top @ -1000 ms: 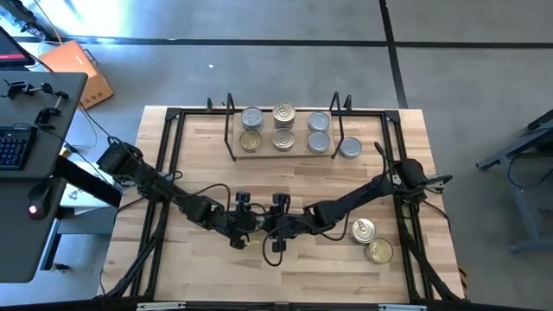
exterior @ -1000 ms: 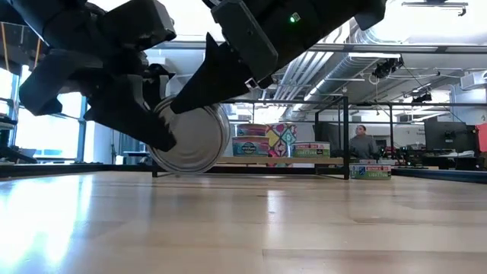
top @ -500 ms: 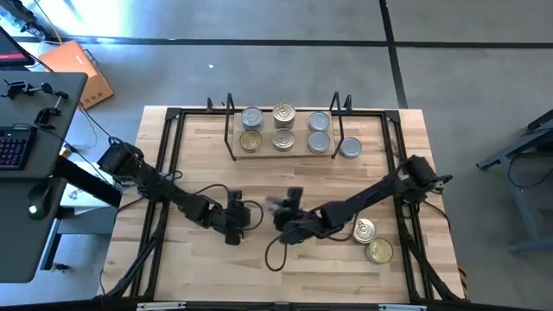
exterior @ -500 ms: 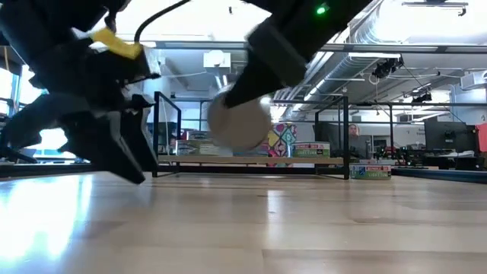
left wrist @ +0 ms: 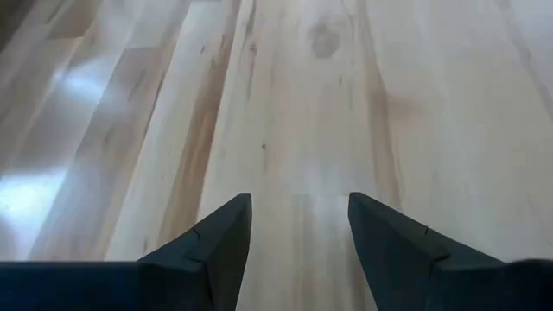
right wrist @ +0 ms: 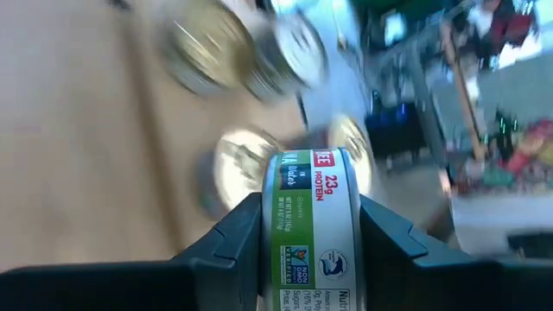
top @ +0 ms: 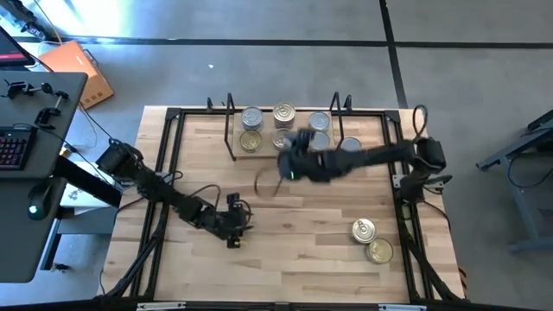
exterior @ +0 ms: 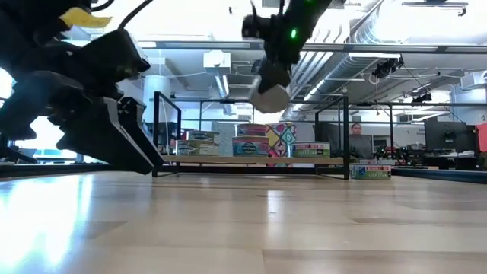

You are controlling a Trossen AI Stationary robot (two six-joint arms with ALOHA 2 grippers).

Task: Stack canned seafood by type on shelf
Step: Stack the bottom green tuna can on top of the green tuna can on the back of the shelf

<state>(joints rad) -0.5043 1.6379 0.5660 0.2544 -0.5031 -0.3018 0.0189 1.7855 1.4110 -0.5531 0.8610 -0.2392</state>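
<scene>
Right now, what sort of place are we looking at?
Probably an open lab or workshop: bare ducts overhead, desks with monitors behind the table, a keyboard beside it.

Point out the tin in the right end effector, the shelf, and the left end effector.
Held tin (right wrist: 313, 233), right wrist view, on its green-and-white label.
Shelf (top: 235, 157), high view, on its front left corner.
Left end effector (left wrist: 300, 226), left wrist view, on the gap midway between its open fingertips.

Both arms matte black, jointed, with looping black cables. Left gripper (left wrist: 298, 238): dark wedge-shaped fingers. Right arm (exterior: 293, 27): green LED; left arm: yellow tag, possibly tape.
</scene>
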